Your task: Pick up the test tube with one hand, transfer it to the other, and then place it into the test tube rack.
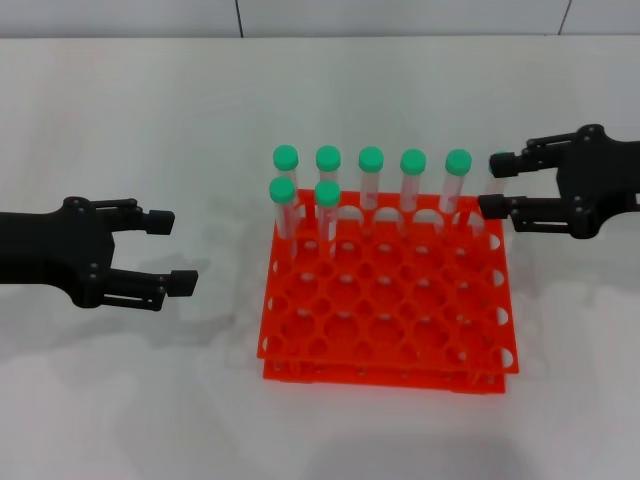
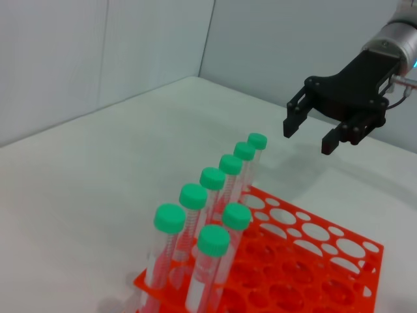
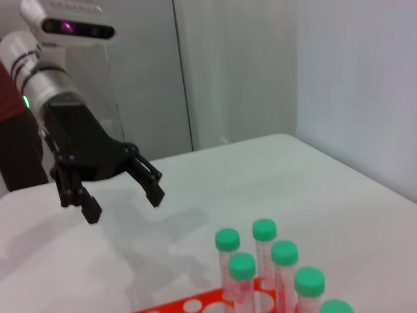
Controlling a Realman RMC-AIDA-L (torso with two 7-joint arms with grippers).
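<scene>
Several clear test tubes with green caps stand upright in the orange-red test tube rack: a back row and two in the row in front of it, at the rack's left. All look alike. My left gripper hovers open and empty to the left of the rack. At the rack's back right corner, close to the end tube of the back row, my right gripper is open and empty. The left wrist view shows the tubes, the rack and the right gripper. The right wrist view shows the left gripper and the tubes.
The rack stands in the middle of a plain white table. Most of its holes in the front rows hold nothing. A pale wall rises behind the table's far edge.
</scene>
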